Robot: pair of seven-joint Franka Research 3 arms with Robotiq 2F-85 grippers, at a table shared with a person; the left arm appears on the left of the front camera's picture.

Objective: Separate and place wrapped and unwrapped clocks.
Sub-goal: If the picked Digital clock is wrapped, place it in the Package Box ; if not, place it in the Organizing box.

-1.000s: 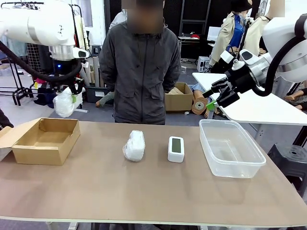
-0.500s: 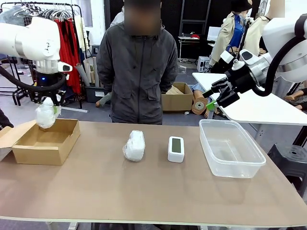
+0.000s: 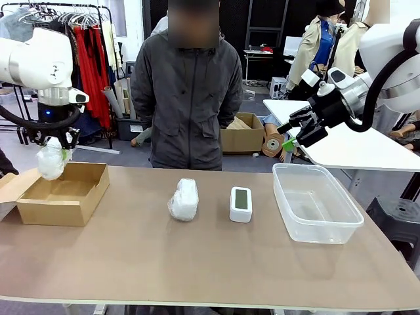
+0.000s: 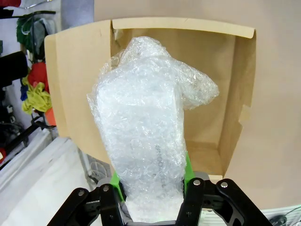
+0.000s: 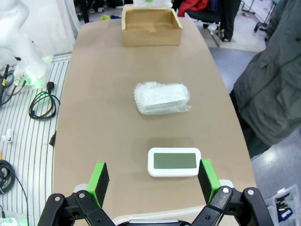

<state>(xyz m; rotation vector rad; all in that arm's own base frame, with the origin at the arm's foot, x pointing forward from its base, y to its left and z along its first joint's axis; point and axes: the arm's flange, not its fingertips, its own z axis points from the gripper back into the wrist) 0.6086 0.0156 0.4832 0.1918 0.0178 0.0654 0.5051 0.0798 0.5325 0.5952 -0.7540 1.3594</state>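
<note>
Left gripper (image 4: 150,175): jaws pinched on the lower end of a wrapped clock (image 4: 146,117), a green pad on each side and the wrap squashed between them. The bundle sticks out past the fingertips, over the open cardboard box (image 4: 75,84). From the front it hangs in the air near the box's far-left corner, above the rim and not in it yet. The box sits at the left end of the table (image 3: 164,262), toward the far edge.

Handling, my read:
- Bubble wrap is soft and springy over a hard core, and looks light.
- The film is slick, so a pinch on loose wrap alone could slip. The jaws should bear on the stiff body inside, across its narrow width.
- The loose tuft on one side is no good as a hold.
- Padding should take a short drop into the box fine.

Second wrapped clock (image 3: 184,199) lies mid-table, a bit left of centre. Same rule there: go across the short axis at mid-body.

The unwrapped clock (image 3: 241,204) is just to its right, apart from it, screen up. It has a hard, smooth shell with no padding, so hold the long side edges, stay off the screen, and set it down rather than drop it.

A clear plastic tub (image 3: 289,216) sits at the right end with nothing visible inside. I'd guess it takes the bare one.

Right gripper (image 3: 289,141): jaws spread wide, nothing in them, held up beyond the table's far-right corner. The person (image 3: 190,98) stands at the far edge, hands out of play.
</note>
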